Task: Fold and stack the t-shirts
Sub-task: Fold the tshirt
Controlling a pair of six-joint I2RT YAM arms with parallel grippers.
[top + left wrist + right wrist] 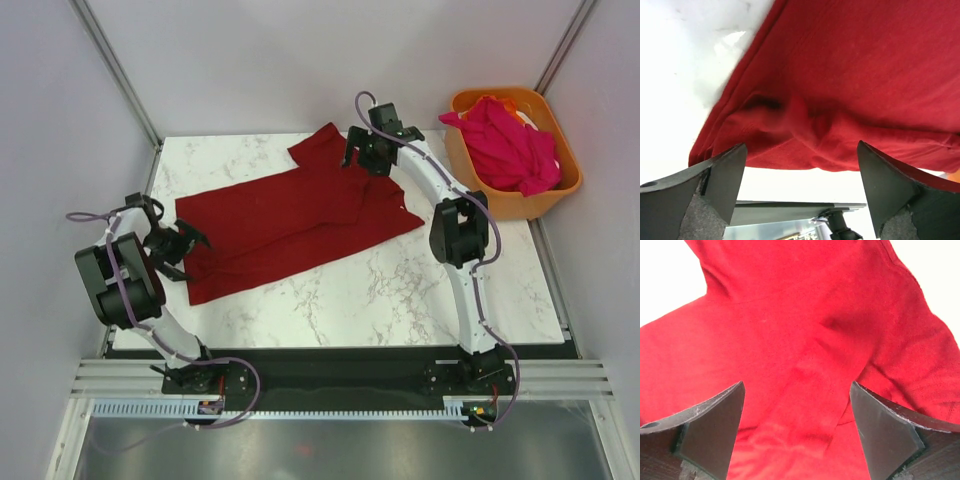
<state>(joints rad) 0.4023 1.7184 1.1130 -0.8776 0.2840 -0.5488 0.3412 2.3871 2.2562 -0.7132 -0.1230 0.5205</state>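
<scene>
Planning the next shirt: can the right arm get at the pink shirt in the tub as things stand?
Probably yes. The right pincer is open over the red shirt, holding nothing, and the pink shirt lies uncovered in the tub on its side.

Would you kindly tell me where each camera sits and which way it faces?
Top external: above and behind the bases, looking down at the table, both arms and the orange tub.
Left wrist: on the left claw, open, facing the red t-shirt edge.
Right wrist: on the right claw, open, facing the shirt's folds.
All three views share the red shirt.
</scene>
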